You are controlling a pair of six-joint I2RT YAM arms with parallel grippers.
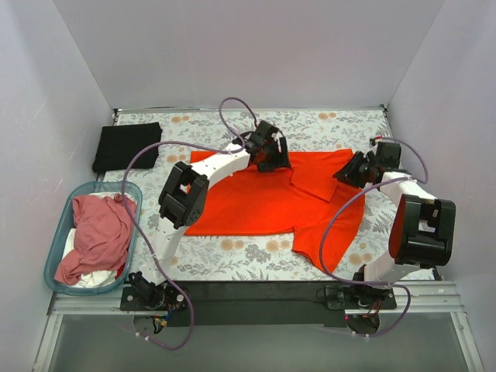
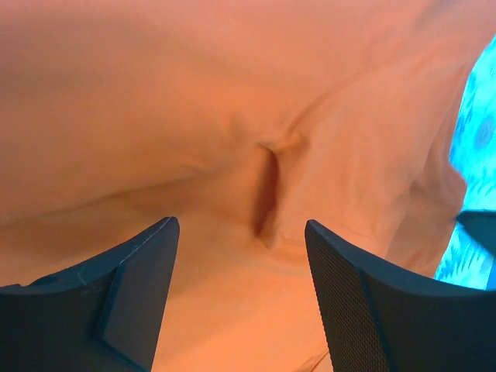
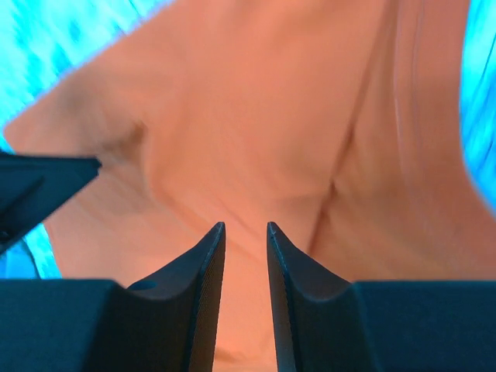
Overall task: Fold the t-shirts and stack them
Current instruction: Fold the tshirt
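A bright orange-red t-shirt (image 1: 248,203) lies spread on the floral table cover, its right part folded over toward the middle. My left gripper (image 1: 269,159) hovers over the shirt's far edge. In the left wrist view its jaws (image 2: 241,223) stand wide open over creased orange cloth (image 2: 194,101), with nothing between them. My right gripper (image 1: 349,172) is at the folded flap's right corner. Its jaws (image 3: 245,225) are a narrow gap apart above the orange cloth (image 3: 256,116), holding nothing. A folded black t-shirt (image 1: 126,146) lies at the far left. Pink (image 1: 99,232) and white (image 1: 91,277) t-shirts are bunched in the basket.
The teal plastic basket (image 1: 56,249) stands at the left edge of the table. White walls close in the back and both sides. A black rail (image 1: 256,298) with both arm bases runs along the near edge. A purple cable (image 1: 232,105) loops above the left arm.
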